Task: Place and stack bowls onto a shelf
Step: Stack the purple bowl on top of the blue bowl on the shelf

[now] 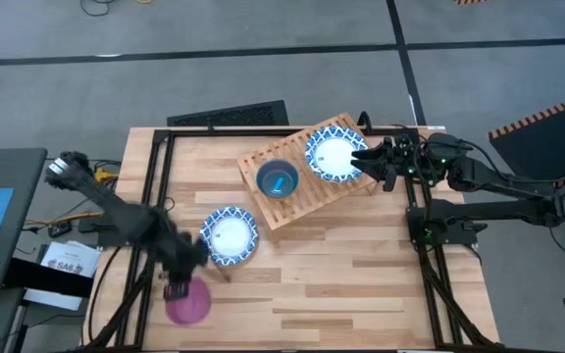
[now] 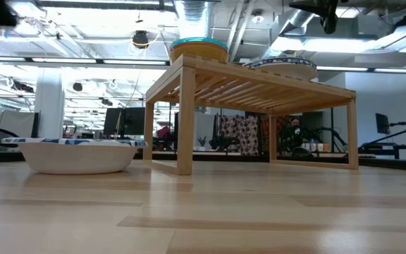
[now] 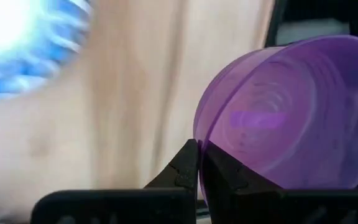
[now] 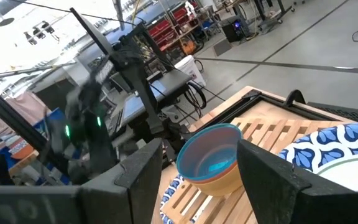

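Near the table's front left corner, the purple bowl's rim is pinched by the clenched left claw, just beside a blue-rimmed white bowl resting on the table. On the shelf, a stack of small bowls topped by a teal bowl is seen beside a second blue-rimmed bowl. At that bowl's edge, the right claw is held released.

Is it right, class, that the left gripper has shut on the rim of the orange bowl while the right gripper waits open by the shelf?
Not quite: the bowl is purple. The left wrist view shows the left gripper shut on the purple bowl; the right gripper waits open by the shelf.
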